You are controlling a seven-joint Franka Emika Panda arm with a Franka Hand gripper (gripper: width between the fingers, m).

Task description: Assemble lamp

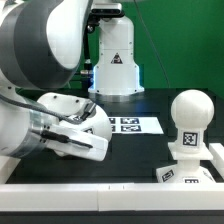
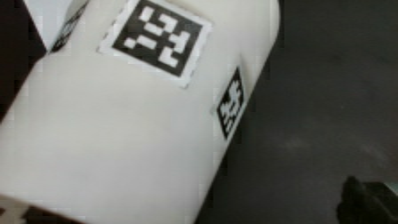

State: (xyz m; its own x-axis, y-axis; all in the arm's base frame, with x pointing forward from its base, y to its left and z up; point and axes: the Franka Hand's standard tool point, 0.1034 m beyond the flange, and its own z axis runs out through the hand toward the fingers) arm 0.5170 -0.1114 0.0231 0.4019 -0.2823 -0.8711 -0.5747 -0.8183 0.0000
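Shade (image 2: 151, 110) lies at the exterior view's left, under your gripper (image 1: 75, 135); its fingers are open, not pinching it. Bulb (image 1: 190, 125) stands on the base (image 1: 185, 172); a loose hold may let the shade roll.

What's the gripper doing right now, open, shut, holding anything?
Gripper: open, holding nothing. The arm hides its fingers in the exterior view; the wrist view shows the shade close up and a finger at lower right, with no grasp visible.

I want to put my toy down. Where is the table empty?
The dark table is bare between the robot's hand and the bulb on its base. Behind, the marker board and the shade crowd it.
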